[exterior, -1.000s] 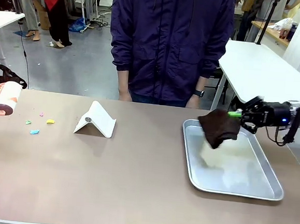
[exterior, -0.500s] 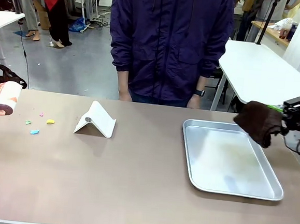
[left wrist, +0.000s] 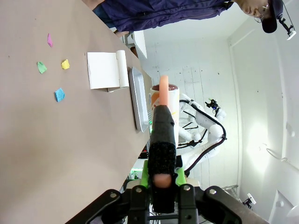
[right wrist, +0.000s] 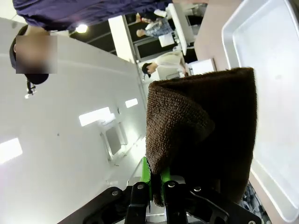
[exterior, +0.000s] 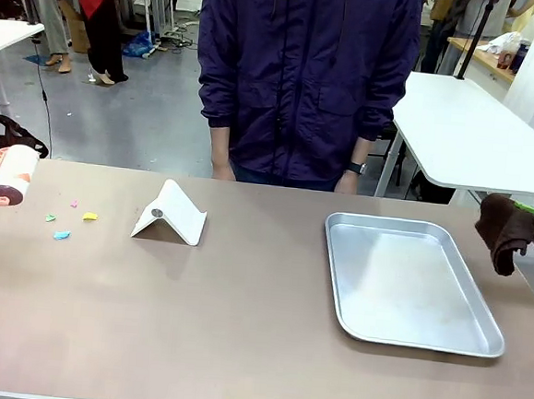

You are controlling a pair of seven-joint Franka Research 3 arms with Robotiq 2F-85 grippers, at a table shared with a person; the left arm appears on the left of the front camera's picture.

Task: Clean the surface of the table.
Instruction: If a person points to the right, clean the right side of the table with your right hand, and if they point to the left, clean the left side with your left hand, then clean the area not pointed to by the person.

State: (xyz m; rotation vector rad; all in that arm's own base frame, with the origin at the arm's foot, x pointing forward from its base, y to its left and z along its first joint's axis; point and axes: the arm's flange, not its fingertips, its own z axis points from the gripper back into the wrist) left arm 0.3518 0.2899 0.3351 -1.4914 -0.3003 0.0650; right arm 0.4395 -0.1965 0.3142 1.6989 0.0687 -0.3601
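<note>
Right gripper (right wrist: 156, 181) clamped on brown cloth (exterior: 503, 233), held up at far-right edge of table (exterior: 238, 327) beside tray (exterior: 422, 344); left gripper (left wrist: 162, 175) clamped on lint roller (exterior: 6, 175) at far-left edge, near paper scraps (exterior: 62, 234).

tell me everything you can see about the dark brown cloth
The dark brown cloth looks like a thick towel with a looped, terry-like pile, bunched into folds. It hangs limp in the air near the far right corner of the table, to the right of the silver tray, and appears to touch neither. The right gripper pinches it near its top between green-padded fingers, and the rest droops below. No label or stain can be made out.
</note>
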